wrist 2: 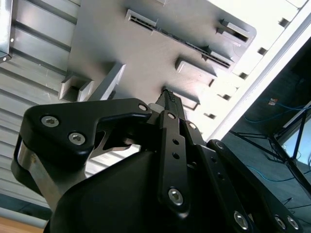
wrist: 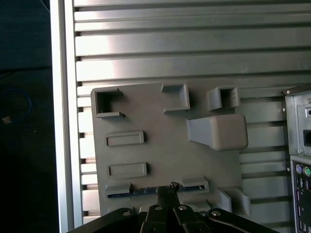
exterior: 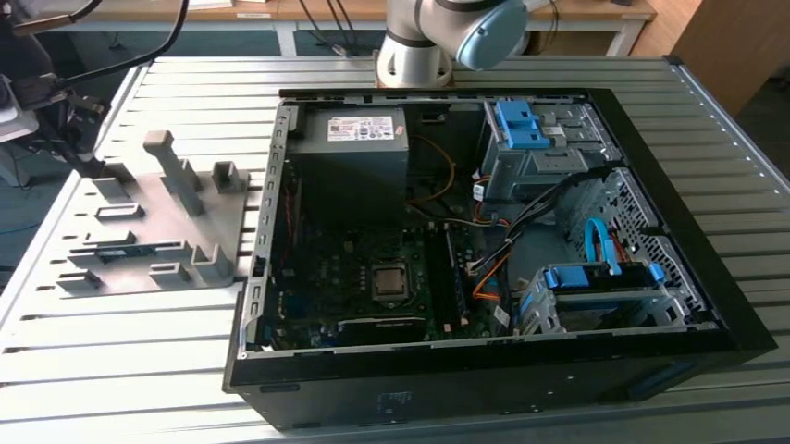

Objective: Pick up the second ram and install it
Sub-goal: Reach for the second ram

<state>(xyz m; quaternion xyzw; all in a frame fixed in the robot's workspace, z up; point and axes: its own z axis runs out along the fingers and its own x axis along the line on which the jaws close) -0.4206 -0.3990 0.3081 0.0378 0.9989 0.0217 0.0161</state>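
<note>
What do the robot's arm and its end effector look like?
The arm is a silver-grey tube with a light blue round cap at a joint. The end effector is black, built of flat angular links joined by silver screws, with a bare metal part at one side.

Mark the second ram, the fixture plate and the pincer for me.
second ram [wrist: 138, 193]: first wrist view, on its blue-green board edge between the plate's holders.
fixture plate [wrist: 165, 145]: first wrist view, on its bare flat middle.
pincer [wrist: 167, 189]: first wrist view, at its tip.
</note>
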